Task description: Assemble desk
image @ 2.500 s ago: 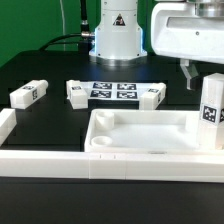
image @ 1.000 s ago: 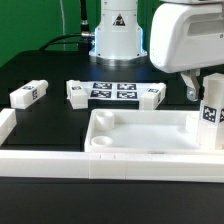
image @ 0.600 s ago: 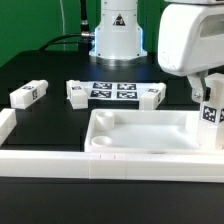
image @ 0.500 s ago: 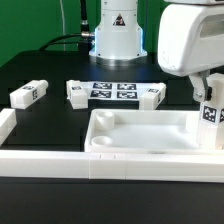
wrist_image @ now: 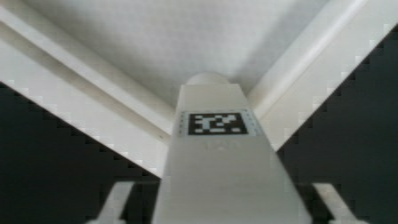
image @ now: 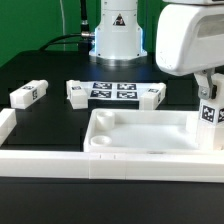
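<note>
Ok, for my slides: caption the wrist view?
Tagged white leg standing between the two fingers of the pincer, contact unclear.

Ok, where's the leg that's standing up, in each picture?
Exterior view: the standing leg is at the exterior view's far right edge, next to the right end of the tray.
Wrist view: the same leg fills the middle, seen very close.
Shared landmark: the black-and-white tag on the leg's face.

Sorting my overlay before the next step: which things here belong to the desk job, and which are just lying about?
Job: large white rimmed plastic desk top; short square white tagged legs lying, plus one upright.
Lying about: flat white marker board; long plain white border rails.
</note>
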You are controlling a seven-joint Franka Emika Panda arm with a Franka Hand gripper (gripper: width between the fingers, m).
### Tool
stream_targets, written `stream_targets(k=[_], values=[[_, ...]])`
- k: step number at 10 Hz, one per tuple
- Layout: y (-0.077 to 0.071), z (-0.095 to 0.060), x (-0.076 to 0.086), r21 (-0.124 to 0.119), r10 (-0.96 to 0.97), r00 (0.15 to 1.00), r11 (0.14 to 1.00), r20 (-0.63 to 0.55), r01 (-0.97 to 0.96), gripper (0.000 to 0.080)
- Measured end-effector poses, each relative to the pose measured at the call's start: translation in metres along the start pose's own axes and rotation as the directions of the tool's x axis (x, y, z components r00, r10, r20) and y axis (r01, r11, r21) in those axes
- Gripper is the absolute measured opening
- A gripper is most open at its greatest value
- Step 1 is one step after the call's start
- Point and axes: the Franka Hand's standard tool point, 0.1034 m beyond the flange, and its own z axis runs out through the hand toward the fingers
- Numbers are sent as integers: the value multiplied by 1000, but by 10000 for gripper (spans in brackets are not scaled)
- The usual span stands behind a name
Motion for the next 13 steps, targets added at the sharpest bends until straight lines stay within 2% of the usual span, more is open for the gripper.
stream_targets(k=[4,6,7,11,13], values=[[0,1,0,6,306,952,952,-1,-306,288],[3,1,-1,41,483,876,875,-7,-482,288],[1,0,-1,40,554,833,832,-7,-553,288],[1,1,-2,44,851,524,523,13,-851,288],[3,1,-3,54,943,330,328,35,-943,288]])
